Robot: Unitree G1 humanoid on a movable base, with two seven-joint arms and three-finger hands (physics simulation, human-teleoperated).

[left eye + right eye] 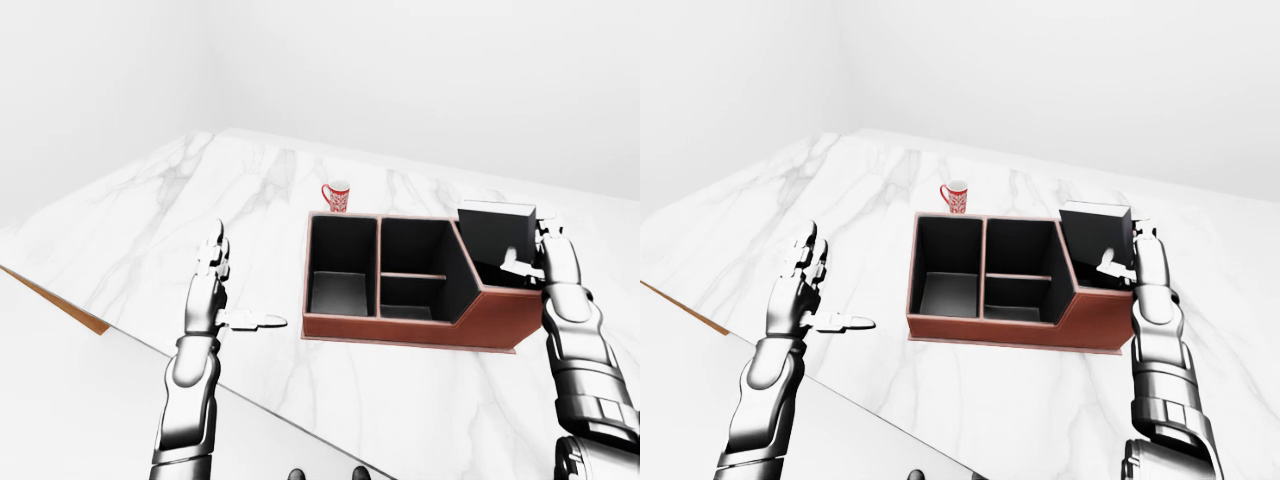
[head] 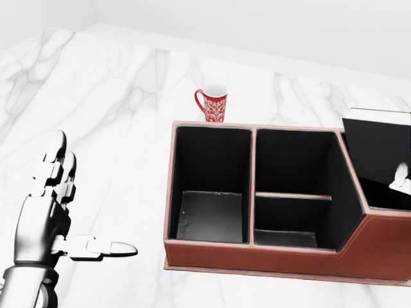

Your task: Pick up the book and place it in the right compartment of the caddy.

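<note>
Cut off at the right edge of the head view: black book (image 2: 384, 154), caddy (image 2: 212, 250) and all but one fingertip of the right hand (image 1: 1137, 262). Book's lower part sunk behind the caddy wall. Left forearm clipped at bottom left.

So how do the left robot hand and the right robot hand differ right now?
The left robot hand is open and holds nothing, its thumb stuck out sideways above the marble table; the right robot hand is at the black book, thumb across its cover. The left hangs apart from the caddy; the right is over its right compartment. Both are black and white and point upward.
</note>
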